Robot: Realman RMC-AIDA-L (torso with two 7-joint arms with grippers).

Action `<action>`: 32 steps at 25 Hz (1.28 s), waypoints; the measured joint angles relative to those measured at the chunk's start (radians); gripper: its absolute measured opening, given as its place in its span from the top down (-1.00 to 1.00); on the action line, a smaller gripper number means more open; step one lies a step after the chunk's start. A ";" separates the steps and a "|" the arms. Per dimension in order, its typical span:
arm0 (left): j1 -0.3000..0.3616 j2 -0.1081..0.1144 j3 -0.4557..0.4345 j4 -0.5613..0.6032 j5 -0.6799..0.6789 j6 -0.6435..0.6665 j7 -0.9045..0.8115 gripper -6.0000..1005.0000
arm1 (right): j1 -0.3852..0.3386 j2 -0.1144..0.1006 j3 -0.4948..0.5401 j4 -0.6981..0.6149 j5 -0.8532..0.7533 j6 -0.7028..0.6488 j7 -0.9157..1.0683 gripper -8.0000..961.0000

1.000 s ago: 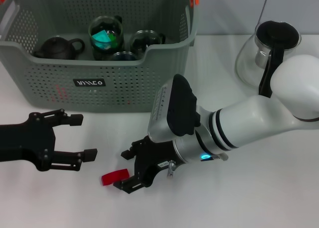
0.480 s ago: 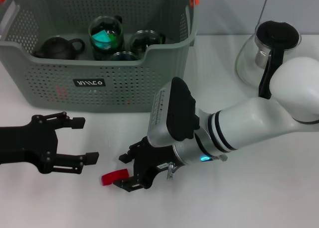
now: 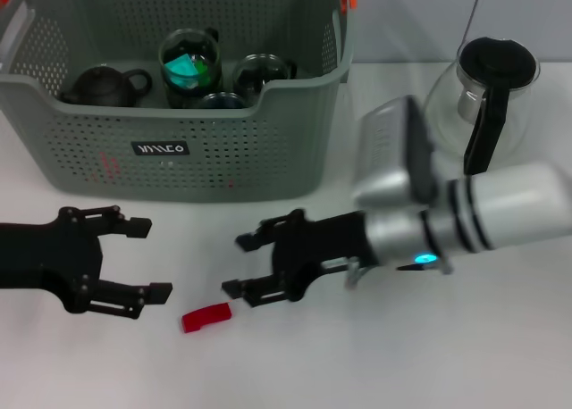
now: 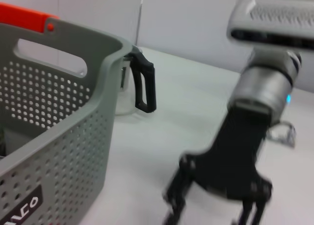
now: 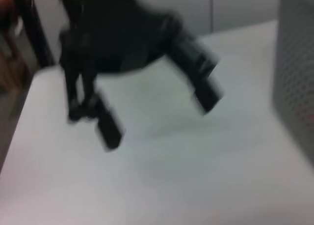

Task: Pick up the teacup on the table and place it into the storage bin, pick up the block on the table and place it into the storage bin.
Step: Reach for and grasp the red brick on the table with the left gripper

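Note:
The block is small, red and flat, and lies on the white table near the front. My right gripper hangs open just beyond and to the right of it, not touching it. My left gripper is open to the left of the block and holds nothing. The storage bin stands at the back left. Inside it are a glass teacup holding something teal, two more glass cups and a dark teapot. The left wrist view shows the bin wall and the right gripper.
A glass pot with a black lid and handle stands at the back right, behind my right arm. It also shows in the left wrist view, where the pot handle is beside the bin. The right wrist view shows the blurred left gripper.
My right arm has swung and turned its wrist, drawing the open gripper up and rightward off the red block. The block stays on the table. The left gripper has barely moved.

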 joint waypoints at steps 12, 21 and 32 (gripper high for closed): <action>-0.107 -0.024 0.209 0.015 0.225 -0.117 -0.112 -0.88 | -0.100 -0.065 0.380 -0.002 -0.136 -0.311 -0.001 -0.94; -0.171 -0.041 0.527 0.073 0.409 -0.220 -0.372 -0.88 | -0.116 -0.056 0.446 -0.001 -0.235 -0.333 -0.004 -0.97; -0.205 -0.046 0.733 0.098 0.480 -0.259 -0.549 -0.85 | -0.120 -0.051 0.483 -0.002 -0.251 -0.333 -0.005 -0.97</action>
